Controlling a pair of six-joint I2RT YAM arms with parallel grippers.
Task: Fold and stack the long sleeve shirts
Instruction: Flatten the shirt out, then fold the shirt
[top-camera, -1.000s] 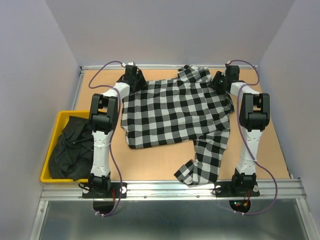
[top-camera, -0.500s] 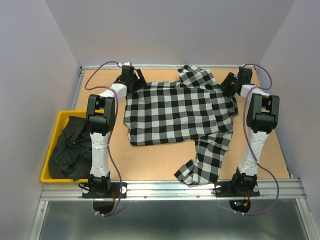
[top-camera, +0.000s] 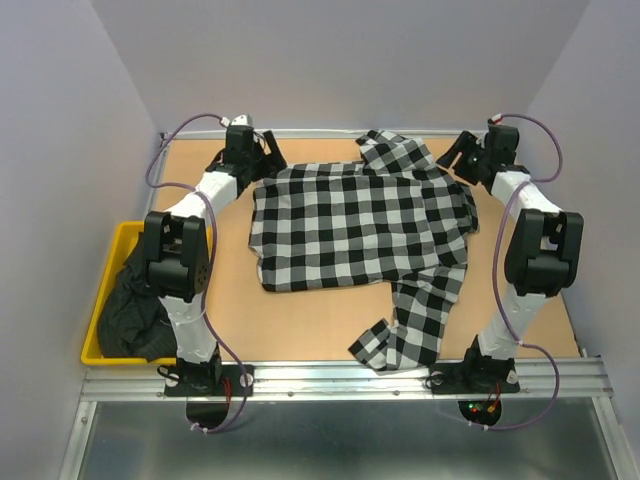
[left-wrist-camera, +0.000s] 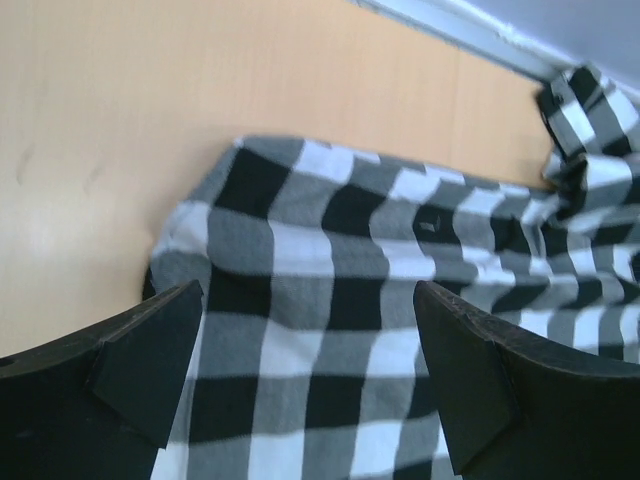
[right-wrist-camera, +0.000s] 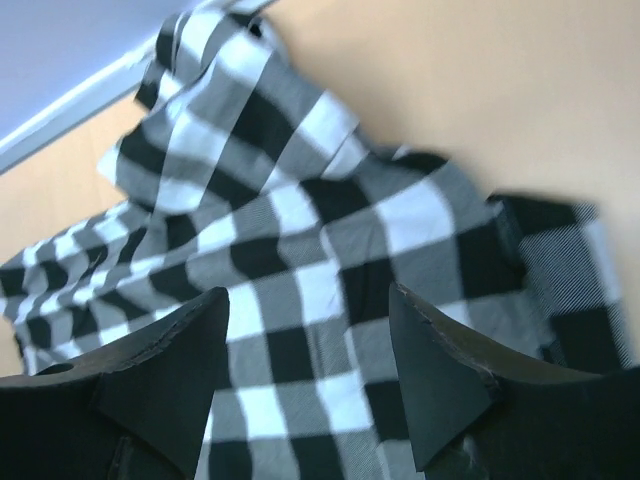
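The black-and-white check shirt (top-camera: 360, 225) lies spread on the table, one sleeve trailing toward the near edge and a bunched part at the far edge. My left gripper (top-camera: 262, 160) is open just above the shirt's far left corner (left-wrist-camera: 300, 260). My right gripper (top-camera: 458, 160) is open just above the shirt's far right corner (right-wrist-camera: 320, 270). Neither holds cloth. The plain black shirt (top-camera: 135, 300) lies crumpled in the yellow bin. No lettering shows.
A yellow bin (top-camera: 122, 238) sits at the table's left edge. A metal rail (top-camera: 340, 378) runs along the near edge, with a raised frame at the far edge. Bare wood (top-camera: 310, 320) shows beside the shirt.
Both arms have swung outward and up. The left gripper moved left, the right gripper moved right. The shirt's far edge was drawn flatter and wider, and both corners are released.
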